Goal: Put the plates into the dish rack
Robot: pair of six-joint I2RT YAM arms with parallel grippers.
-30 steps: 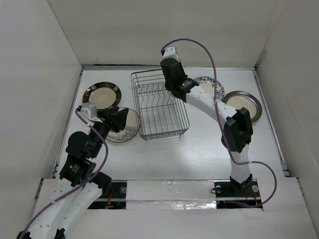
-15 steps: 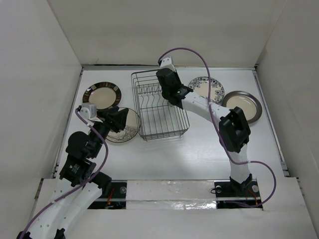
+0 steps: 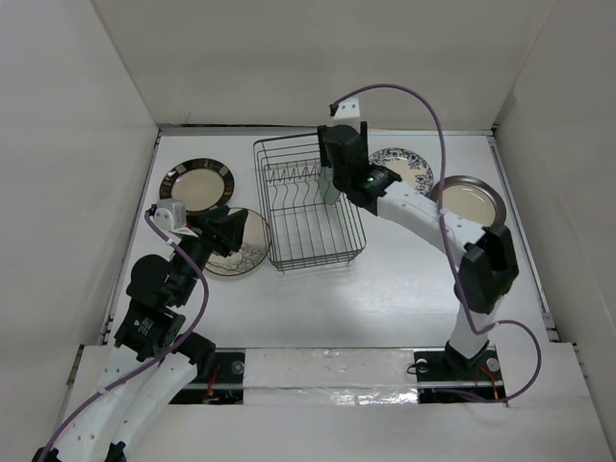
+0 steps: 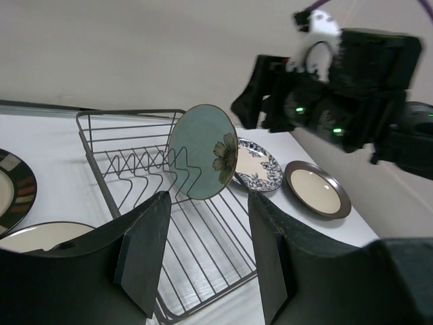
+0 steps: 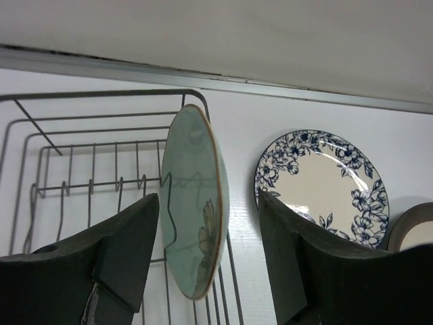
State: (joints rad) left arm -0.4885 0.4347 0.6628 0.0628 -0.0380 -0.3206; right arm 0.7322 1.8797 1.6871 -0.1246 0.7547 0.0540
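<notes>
The dish rack [image 3: 308, 217] stands mid-table. The pale green plate with a flower [image 3: 330, 190] stands on edge between its far tines, also in the left wrist view [image 4: 203, 152] and the right wrist view [image 5: 196, 203]. My right gripper [image 3: 337, 171] [image 5: 208, 198] is open above it, its fingers wide on either side and not touching it. My left gripper [image 3: 234, 231] [image 4: 208, 203] is open and empty over the cream plate with the brown tree pattern [image 3: 252, 248]. The dark-rimmed cream plate [image 3: 197, 183], blue-floral plate [image 3: 412, 169] and grey-brown rimmed beige plate [image 3: 470, 202] lie flat on the table.
White walls close the table on the left, back and right. The blue-floral plate [image 5: 321, 183] lies just right of the rack's far corner, with the beige plate [image 4: 314, 189] to its right. The rack's near half [image 4: 203, 237] holds no plates.
The right arm's elbow has swung to the right and its gripper has shifted a little over the rack; the green plate now shows standing in the tines. The left arm has not moved.
</notes>
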